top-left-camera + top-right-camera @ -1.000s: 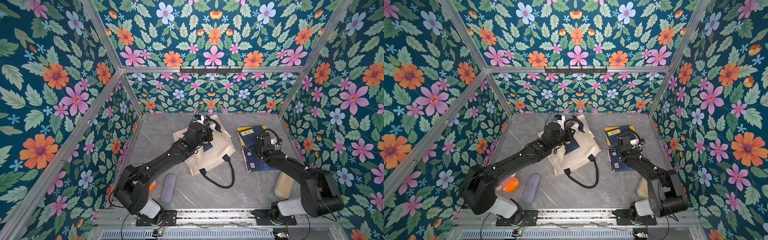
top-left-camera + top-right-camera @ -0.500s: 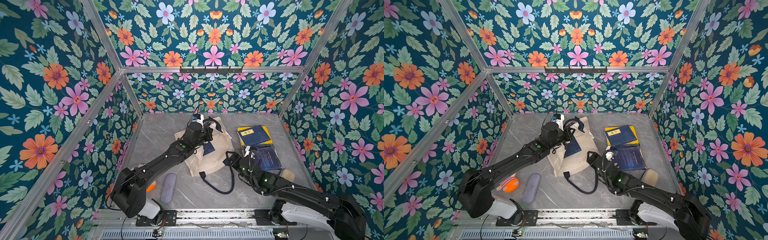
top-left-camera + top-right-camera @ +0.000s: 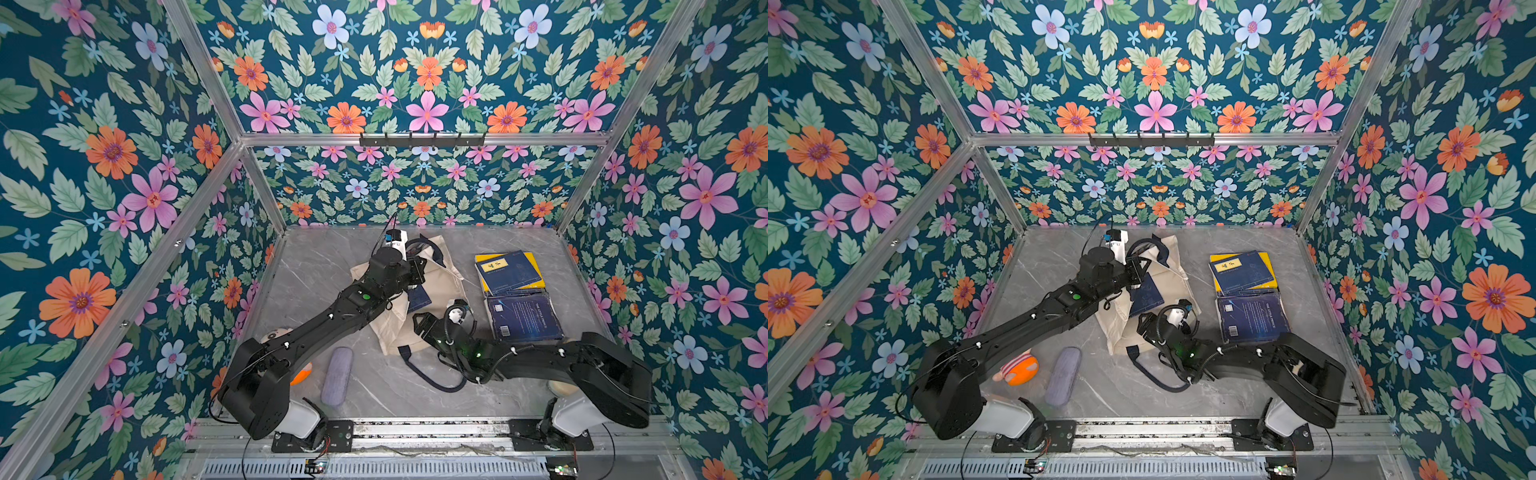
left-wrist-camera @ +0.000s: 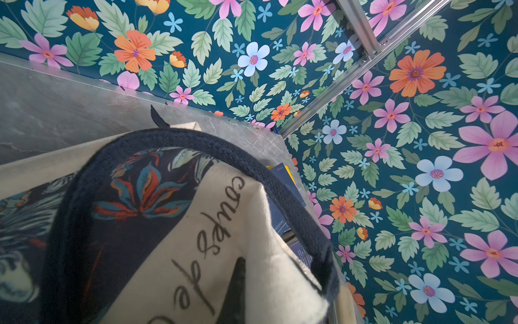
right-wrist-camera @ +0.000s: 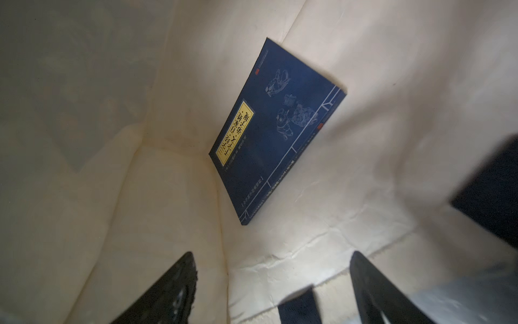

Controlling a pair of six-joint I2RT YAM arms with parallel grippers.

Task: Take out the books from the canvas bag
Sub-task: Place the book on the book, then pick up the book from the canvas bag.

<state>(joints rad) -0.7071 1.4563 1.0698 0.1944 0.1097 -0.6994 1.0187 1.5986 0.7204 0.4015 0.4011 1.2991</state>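
The cream canvas bag lies crumpled near the middle of the grey marbled worktop. One navy handle trails loose on the stone toward the robot's base. The left gripper sits at the bag's far edge with its jaws together, clamped on the fabric. In the left wrist view the other handle arches close over the bag's dark printed side and its script lettering. The right gripper is at the bag's mouth. In the right wrist view its two dark fingers stand well apart with nothing between them, looking into the pale interior. One navy book with a yellow title label lies inside against the cloth, apart from the jaws. The same book shows through the opening in both top views. The other books are out on the worktop to the robot's right, well clear of the bag. A navy one rests on a bright yellow cover. Just nearer the base lies another dark blue book, touching that pile. On the left side, a lilac pouch lies beside an orange plush toy, which is half hidden under the left arm.
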